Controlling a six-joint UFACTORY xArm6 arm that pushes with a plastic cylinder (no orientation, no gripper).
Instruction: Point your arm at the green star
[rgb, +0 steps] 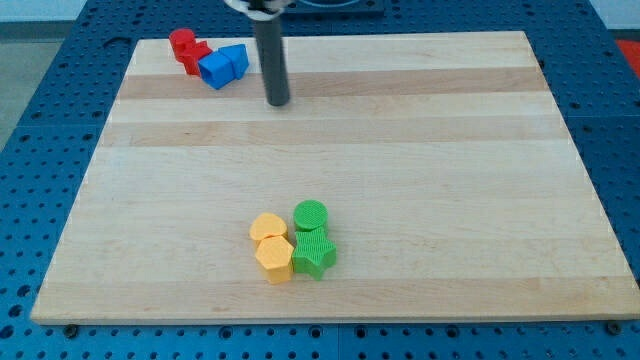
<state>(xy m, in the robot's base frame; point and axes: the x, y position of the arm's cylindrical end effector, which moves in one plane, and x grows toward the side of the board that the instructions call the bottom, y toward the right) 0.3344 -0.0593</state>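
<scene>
Nearest the view's bottom, four small blocks are bunched together on the wooden board (480, 180). The green star (314, 253) is found at the bottom right of this bunch. It is touched on its left by the yellow hexagon (274, 259). Just above these, the yellow heart (267, 228) and the green round block (311, 215) are seen, with the round one pressed against the star's top. All four look like ridged plastic, with fine lines across their flat tops. The star's points are short and stubby.

The board is made of pale, smooth wood, with long strips in lighter and darker shades. A blue table with rows of little holes (30, 120) is seen around it.

Far up at the view's top, my tip (277, 102) is set on the board, well apart from the star. The rod is dark, straight and round. No claw is carried by this arm, so nothing can be held or let go. Just to the tip's left, a blue block (222, 65) and a red block (186, 49) are found touching each other; their shapes cannot be told for sure.

It is judged that the task is hardly begun. The whole middle of the board must still be crossed toward the star.
</scene>
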